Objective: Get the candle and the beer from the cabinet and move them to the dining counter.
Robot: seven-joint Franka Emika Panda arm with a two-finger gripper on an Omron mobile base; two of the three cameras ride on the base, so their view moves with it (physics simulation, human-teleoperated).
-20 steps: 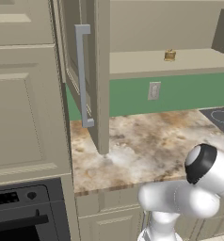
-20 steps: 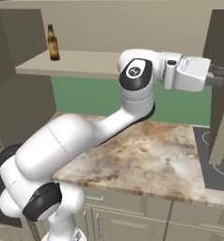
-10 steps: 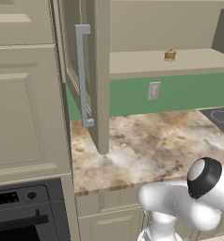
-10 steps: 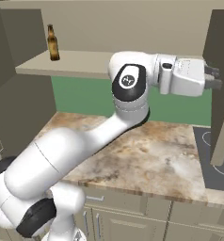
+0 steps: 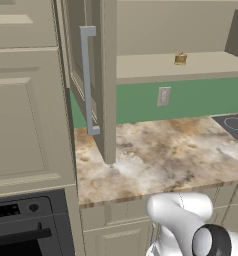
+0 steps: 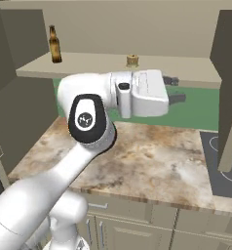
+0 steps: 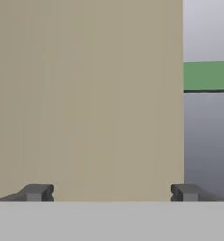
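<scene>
- Your gripper [image 6: 179, 90] is spread wide, nothing between the tips; in the hand view both dark fingertips [image 7: 37, 192] sit far apart with a plain beige panel ahead of them
- Nothing grasped, so the task is at its start: both items are on the shelf, neither is moved, and the dining counter is not identifiable in these views
- The candle [image 6: 132, 60] stands on the cabinet [image 5: 156, 65] shelf, upright, just above and behind the white hand; it also shows as a small golden jar [image 5: 180, 58] in the left base view
- The beer [image 6: 54, 45] stands upright at the far left end of that shelf, well apart from the candle and from your gripper
- Arm pose: elbow folded, forearm slanting up to the right, hand pointing right toward the open right door [image 6: 229, 88], just below shelf height
- Left door [image 5: 88, 80] hangs open over the stone worktop [image 5: 166, 155]; cooktop [image 6: 225, 166] sits to the right
- You'd judge the next move as raising and turning the hand toward the candle, which is nearest
</scene>
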